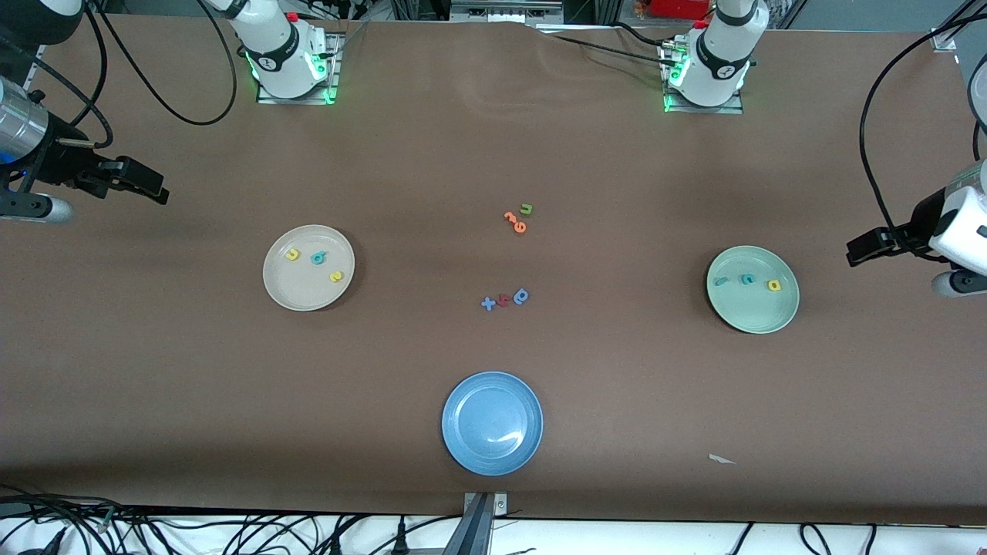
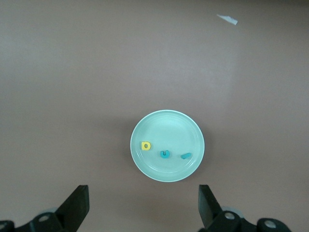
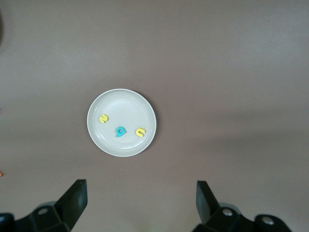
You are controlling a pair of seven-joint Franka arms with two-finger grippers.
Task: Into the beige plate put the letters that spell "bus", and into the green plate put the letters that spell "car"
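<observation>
The beige plate (image 1: 304,297) lies toward the right arm's end of the table. In it are a yellow "u" (image 1: 291,254), a teal "b" (image 1: 318,257) and a yellow "s" (image 1: 336,276). The green plate (image 1: 752,317) lies toward the left arm's end and holds a teal "r" (image 1: 720,281), a teal "c" (image 1: 746,279) and a yellow "a" (image 1: 774,285). My right gripper (image 1: 150,187) hangs open and empty over bare table beside the beige plate (image 3: 120,101). My left gripper (image 1: 860,253) hangs open and empty over bare table beside the green plate (image 2: 166,125).
A blue plate (image 1: 492,462) sits nearest the front camera, mid-table. Loose letters lie in the middle: a green "u" (image 1: 527,209) with orange pieces (image 1: 515,222), and a blue "x" (image 1: 488,304), a red piece (image 1: 503,300) and a blue letter (image 1: 521,296). A white scrap (image 1: 721,459) lies nearer the camera than the green plate.
</observation>
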